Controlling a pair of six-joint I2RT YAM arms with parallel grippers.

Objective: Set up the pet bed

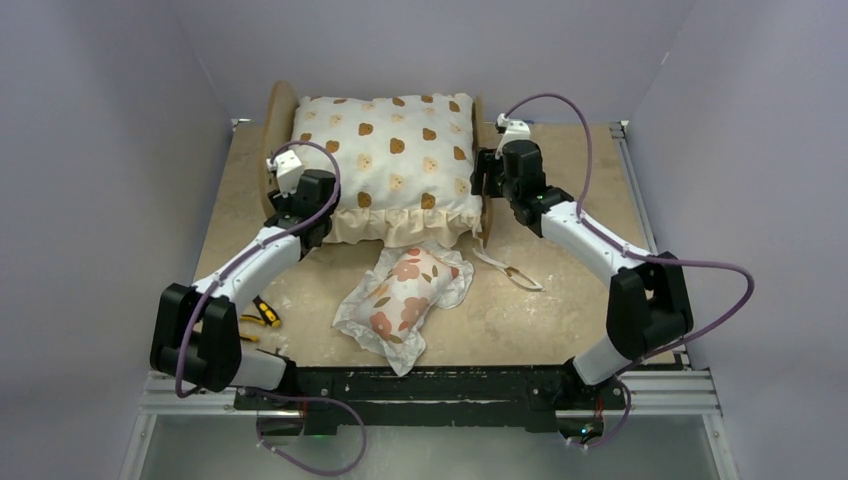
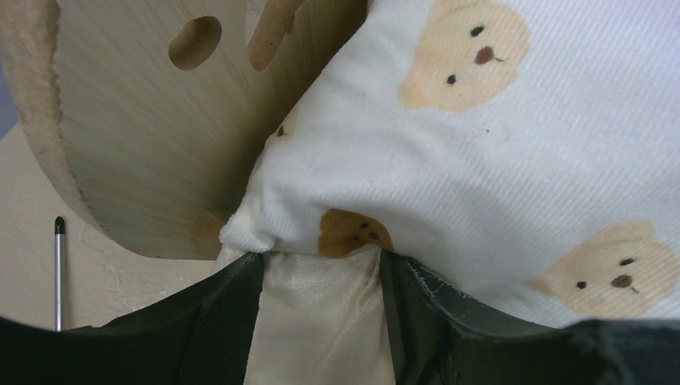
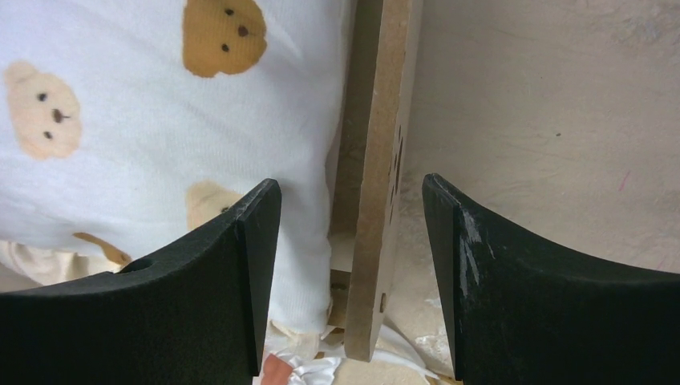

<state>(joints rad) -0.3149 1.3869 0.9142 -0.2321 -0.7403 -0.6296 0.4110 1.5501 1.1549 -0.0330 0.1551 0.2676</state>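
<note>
Robot lab test cell: plain lilac enclosure walls (image 1: 90, 150), alu-extrusion frame (image 1: 440, 400), two arms bolted on, purple cables (image 1: 700, 265), scuffed tabletop (image 1: 560, 290).

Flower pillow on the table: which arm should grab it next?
Probably the right. The right gripper stands open, only straddling the pet bed's side board, holding nothing. The left gripper has the bear cushion's ruffle between its fingers. The floral pillow lies between both.
</note>
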